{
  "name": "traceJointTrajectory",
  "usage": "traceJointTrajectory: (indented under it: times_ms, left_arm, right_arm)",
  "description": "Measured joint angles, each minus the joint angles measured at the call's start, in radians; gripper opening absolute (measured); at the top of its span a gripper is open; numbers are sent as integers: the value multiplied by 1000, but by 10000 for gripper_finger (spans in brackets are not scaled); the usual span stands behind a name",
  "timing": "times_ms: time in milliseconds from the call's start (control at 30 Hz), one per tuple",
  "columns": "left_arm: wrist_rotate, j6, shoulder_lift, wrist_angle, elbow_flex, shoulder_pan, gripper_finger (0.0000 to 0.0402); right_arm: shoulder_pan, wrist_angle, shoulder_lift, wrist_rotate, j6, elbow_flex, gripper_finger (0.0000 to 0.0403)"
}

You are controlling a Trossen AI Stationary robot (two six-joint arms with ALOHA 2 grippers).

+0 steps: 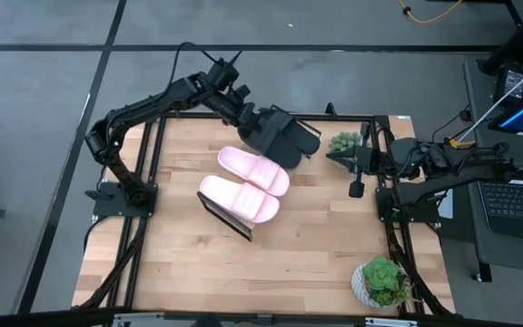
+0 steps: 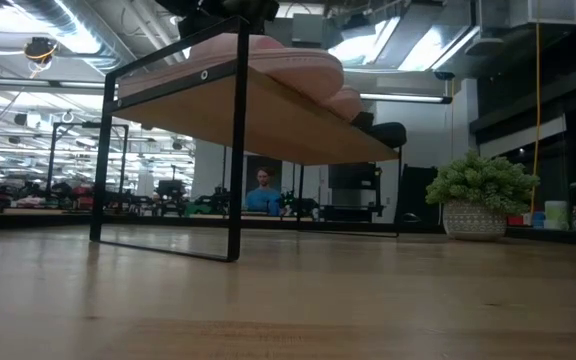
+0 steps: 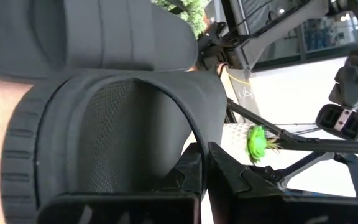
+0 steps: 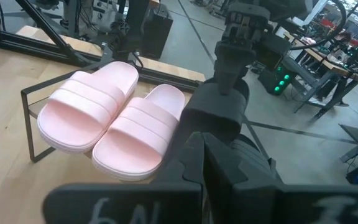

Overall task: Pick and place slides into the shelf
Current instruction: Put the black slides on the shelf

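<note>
Gripping a black slide (image 1: 284,136) by its strap, our left gripper (image 1: 260,127) has its fingers (image 3: 194,171) clenched on it at the far edge of the table (image 1: 316,245), over the far end of the shelf (image 1: 225,213). A second black slide (image 3: 86,31) lies right beside it. We see two pink slides (image 1: 243,186) resting side by side on the shelf's slanted board. Our right gripper (image 1: 357,186) waits at the right, fingers closed on nothing, near a small plant (image 1: 343,143).
</note>
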Motion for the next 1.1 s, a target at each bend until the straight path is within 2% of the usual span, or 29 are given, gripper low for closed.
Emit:
traceJointTrajectory:
  times_ms: [233,400,800,1100]
  left_arm:
    - [6,-19,2,9,0,-8,0]
    - [-5,-19,38,17,0,-20,0]
    - [39,-26,116,17,2,-26,1]
    - [17,-27,116,14,2,-22,36]
  right_arm:
    - [0,1,0,0,7,0,6]
    - [0,1,0,0,32,0,6]
    - [0,1,0,0,29,0,7]
    - [0,1,0,0,25,0,7]
